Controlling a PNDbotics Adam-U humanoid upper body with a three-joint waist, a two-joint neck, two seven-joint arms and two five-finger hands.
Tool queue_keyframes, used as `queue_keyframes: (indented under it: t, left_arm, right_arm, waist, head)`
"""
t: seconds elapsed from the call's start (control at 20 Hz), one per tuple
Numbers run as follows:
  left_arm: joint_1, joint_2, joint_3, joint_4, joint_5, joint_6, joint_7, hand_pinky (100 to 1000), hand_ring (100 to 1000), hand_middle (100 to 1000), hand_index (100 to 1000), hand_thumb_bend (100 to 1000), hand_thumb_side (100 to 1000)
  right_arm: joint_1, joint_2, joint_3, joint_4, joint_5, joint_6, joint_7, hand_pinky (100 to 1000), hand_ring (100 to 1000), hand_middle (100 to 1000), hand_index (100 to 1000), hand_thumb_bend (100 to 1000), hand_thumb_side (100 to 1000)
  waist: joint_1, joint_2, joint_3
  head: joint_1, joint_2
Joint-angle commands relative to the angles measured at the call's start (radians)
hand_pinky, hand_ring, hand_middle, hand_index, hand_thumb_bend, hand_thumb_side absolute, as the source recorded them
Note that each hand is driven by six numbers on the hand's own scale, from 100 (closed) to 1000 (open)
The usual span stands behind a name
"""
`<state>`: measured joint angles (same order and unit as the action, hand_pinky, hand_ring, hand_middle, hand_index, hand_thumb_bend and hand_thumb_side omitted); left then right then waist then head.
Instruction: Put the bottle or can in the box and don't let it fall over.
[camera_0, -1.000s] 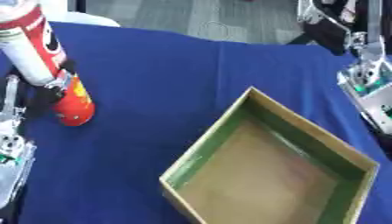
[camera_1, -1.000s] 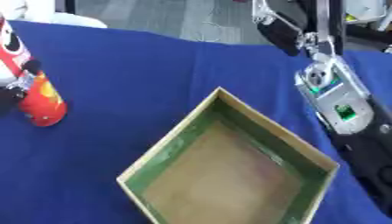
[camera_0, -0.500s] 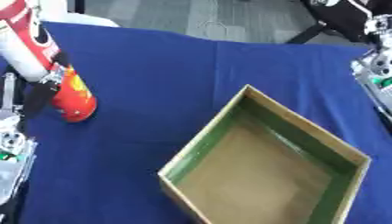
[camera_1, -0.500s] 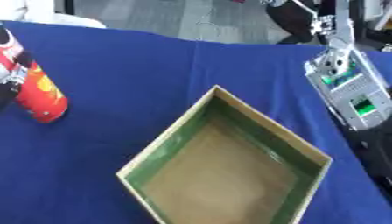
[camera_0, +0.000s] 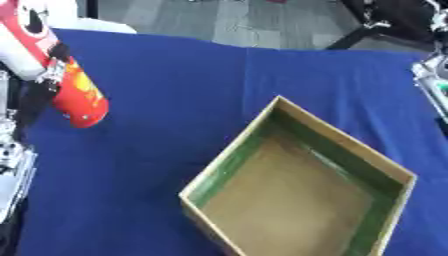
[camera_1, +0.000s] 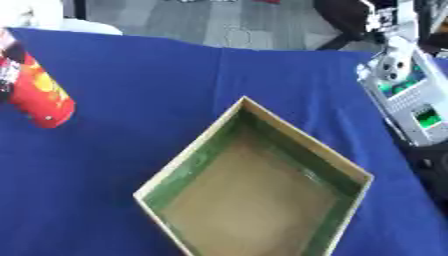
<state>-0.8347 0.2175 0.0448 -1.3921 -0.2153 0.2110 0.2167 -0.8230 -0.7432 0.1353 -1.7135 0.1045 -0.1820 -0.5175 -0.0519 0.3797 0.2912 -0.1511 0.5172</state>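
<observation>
Your desk (camera_0: 175, 75) is covered edge to edge with a deep blue cloth (camera_1: 157, 75), and a faint crease runs down it from the far edge toward the middle. Beyond the far edge you can see grey floor (camera_0: 236, 20). At the top left corner of your left eye view, something white (camera_0: 74, 10) stands just past the desk; you cannot tell what it is.
</observation>
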Motion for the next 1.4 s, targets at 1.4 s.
queue_keyframes:
  t: [1.4]
  left_arm:
    - [-0.012, -0.009, -0.093, -0.193, 0.096, 0.051, -0.177, 1000, 770, 778, 356, 100, 672]
  right_arm:
    - [0.089, -0.052, -0.053, -0.243, -0.142, 0.089, 0.017, 764, 490, 603, 575, 100, 100]
  waist:
    - [0.035, -0.089, -0.037]
  head:
    - [0.015, 0.029]
